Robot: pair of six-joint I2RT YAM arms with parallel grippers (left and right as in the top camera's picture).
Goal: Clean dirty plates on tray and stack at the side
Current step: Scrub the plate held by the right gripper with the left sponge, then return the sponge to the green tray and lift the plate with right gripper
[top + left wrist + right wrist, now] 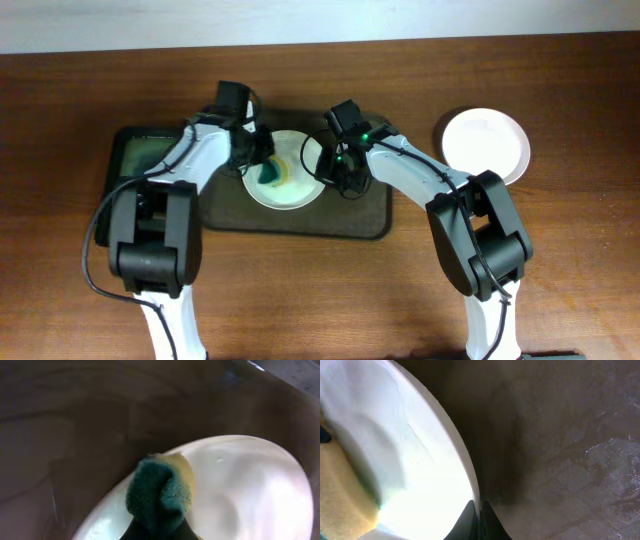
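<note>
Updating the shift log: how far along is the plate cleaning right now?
Done: one white plate sits on the table right of the tray, looking clean. In hand: the left gripper presses a sponge on the second plate, whose rim the right gripper pinches. Left: finish wiping it and stack it on the first.

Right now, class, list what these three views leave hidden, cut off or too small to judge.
Left wrist: left gripper mostly hidden behind the sponge, cut by the bottom edge.
Right wrist: tray plate cut off left and top.
Overhead: side plate, one or a stack, unclear from above; any dirt is too small.
</note>
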